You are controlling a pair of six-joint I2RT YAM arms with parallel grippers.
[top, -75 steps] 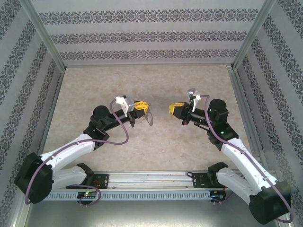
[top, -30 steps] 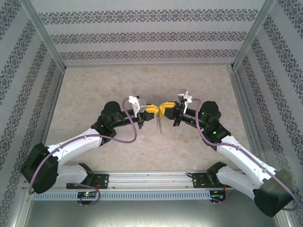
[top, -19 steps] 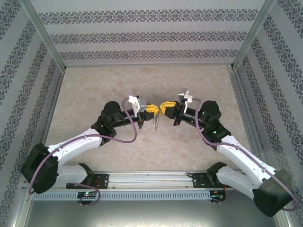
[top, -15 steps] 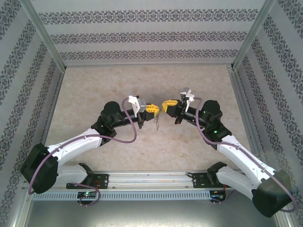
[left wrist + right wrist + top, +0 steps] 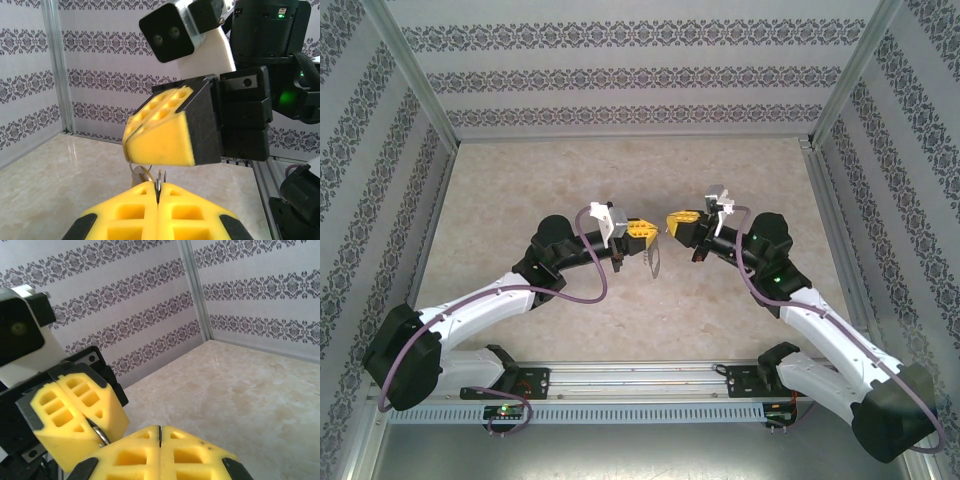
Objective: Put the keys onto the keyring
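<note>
One keyring (image 5: 653, 262) hanging over mid-table (image 5: 620, 170), top edge pinched in closed left gripper (image 5: 646, 234) between yellow pads (image 5: 75, 415), right gripper (image 5: 673, 221) closed, tips just beside, its contents unclear.

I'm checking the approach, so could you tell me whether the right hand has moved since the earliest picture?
Yes. The right hand has moved left, away from the right corner post, and now sits close to the left hand.

Keyring (image 5: 98, 432) mostly hanging below the left fingers (image 5: 107, 410)
</note>
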